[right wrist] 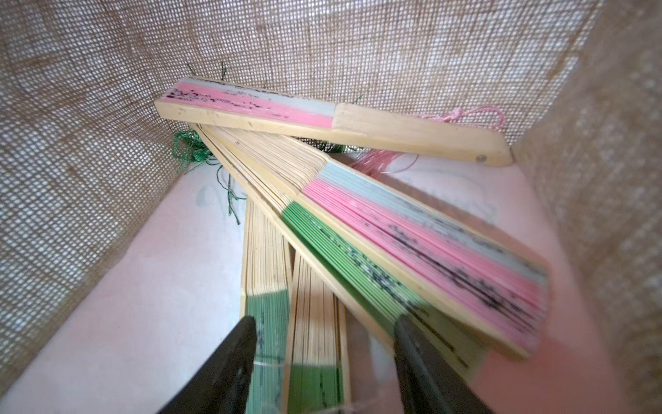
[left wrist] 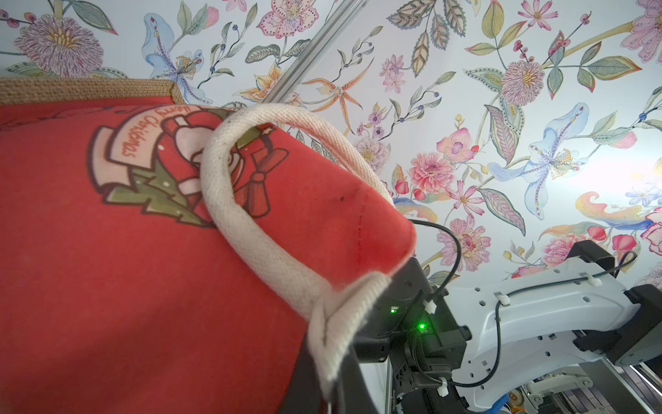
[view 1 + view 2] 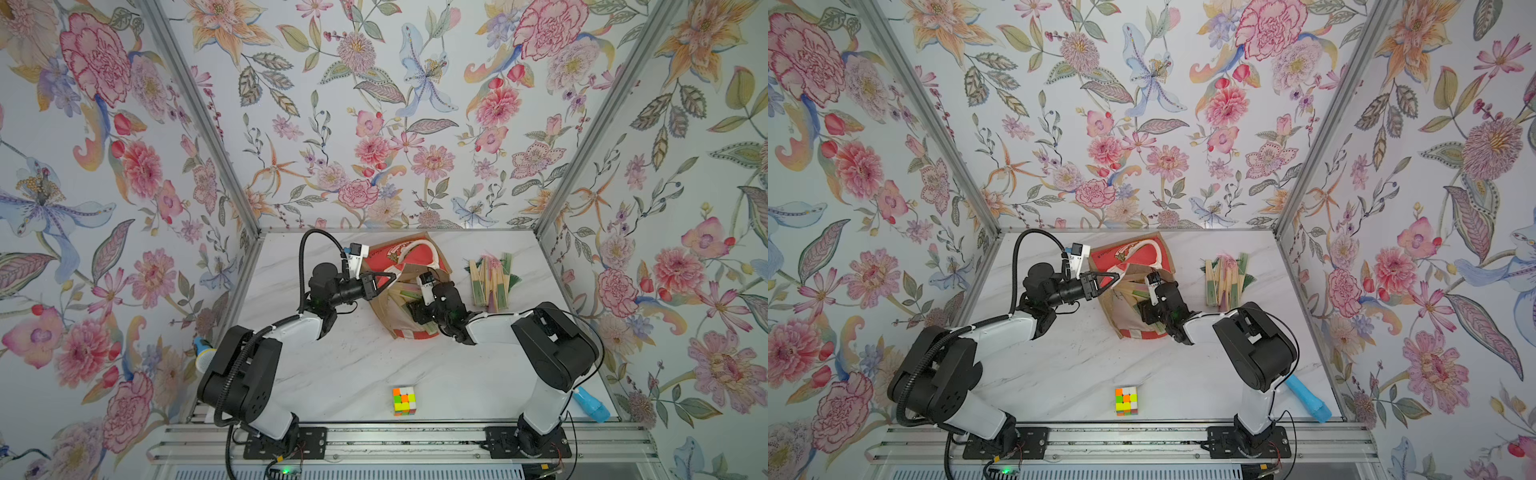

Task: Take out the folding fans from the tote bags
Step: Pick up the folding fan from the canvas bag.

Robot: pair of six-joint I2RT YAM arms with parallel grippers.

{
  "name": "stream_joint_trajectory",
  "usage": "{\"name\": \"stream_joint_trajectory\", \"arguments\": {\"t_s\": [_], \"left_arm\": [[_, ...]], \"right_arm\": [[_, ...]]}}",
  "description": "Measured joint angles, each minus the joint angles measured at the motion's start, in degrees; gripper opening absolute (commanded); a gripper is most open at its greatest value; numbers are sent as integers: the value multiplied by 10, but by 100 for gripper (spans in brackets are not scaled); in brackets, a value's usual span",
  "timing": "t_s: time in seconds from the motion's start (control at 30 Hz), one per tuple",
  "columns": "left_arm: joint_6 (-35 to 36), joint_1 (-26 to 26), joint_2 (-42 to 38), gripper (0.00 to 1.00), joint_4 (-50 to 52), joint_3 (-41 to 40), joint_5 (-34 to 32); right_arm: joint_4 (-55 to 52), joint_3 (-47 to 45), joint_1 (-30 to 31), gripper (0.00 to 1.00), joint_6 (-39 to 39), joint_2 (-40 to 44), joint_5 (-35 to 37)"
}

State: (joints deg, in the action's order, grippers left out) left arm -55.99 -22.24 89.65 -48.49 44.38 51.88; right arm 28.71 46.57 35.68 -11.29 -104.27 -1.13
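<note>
left gripper [image 3: 388, 279] was shut tight, clamped on the white handle of the tote bag [image 3: 401, 253]. both top views showed that pinch at the bag's edge [image 3: 1113, 279]. in the left wrist view the red christmas panel [image 2: 143, 286] filled most of the left half of the frame.

the bag sat toward the back of the bench [image 3: 353, 365], mouth open, and the right arm reached down into it. the right gripper [image 1: 324, 322] had its jaws standing well apart, clamped on nothing. one black finger [image 1: 229, 365] lay over a green fan [image 1: 268, 308] and the other finger [image 1: 422, 365] sat against the next green fan [image 1: 358, 272]. a third fan [image 1: 315, 322], bamboo with green pleats, lay in the gap between the fingers. whether the fingers actually pressed on the fans, i couldn't tell.

more folding fans lay deeper in the bag. a wide pink one [image 1: 430, 243] rested beside that green fan, and another pink one [image 1: 322, 118] leaned across the burlap wall [image 1: 358, 43]. green tassel threads [image 1: 190, 150] were bunched in the corner.

a pile of fans [image 3: 490, 282] lay out on the bench just right of the bag, seen in both top views [image 3: 1225, 280]. a puzzle cube [image 3: 404, 401] sat near the front edge, and a blue tube [image 3: 592, 405] lay by the right arm's base.
</note>
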Motion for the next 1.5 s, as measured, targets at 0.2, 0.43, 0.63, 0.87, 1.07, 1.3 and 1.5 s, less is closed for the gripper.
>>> {"name": "stream_joint_trajectory", "arguments": {"t_s": [0.2, 0.43, 0.63, 0.87, 1.07, 1.3, 1.5], "left_arm": [[0, 0, 0, 0, 0, 0, 0], [0, 0, 0, 0, 0, 0, 0], [-2, 0, 0, 0, -1, 0, 0], [-3, 0, 0, 0, -3, 0, 0], [-4, 0, 0, 0, -4, 0, 0], [-4, 0, 0, 0, -5, 0, 0], [-4, 0, 0, 0, -6, 0, 0]], "right_arm": [[3, 2, 0, 61, -1, -8, 1], [31, -19, 0, 62, -3, -2, -3], [38, -55, 0, 62, -6, 38, -18], [33, -63, 0, 63, -5, 57, -41], [-9, -48, 0, 63, -6, 56, -57], [-53, -23, -1, 63, -13, 39, -53], [-85, -5, -6, 62, -22, 22, -55]]}}
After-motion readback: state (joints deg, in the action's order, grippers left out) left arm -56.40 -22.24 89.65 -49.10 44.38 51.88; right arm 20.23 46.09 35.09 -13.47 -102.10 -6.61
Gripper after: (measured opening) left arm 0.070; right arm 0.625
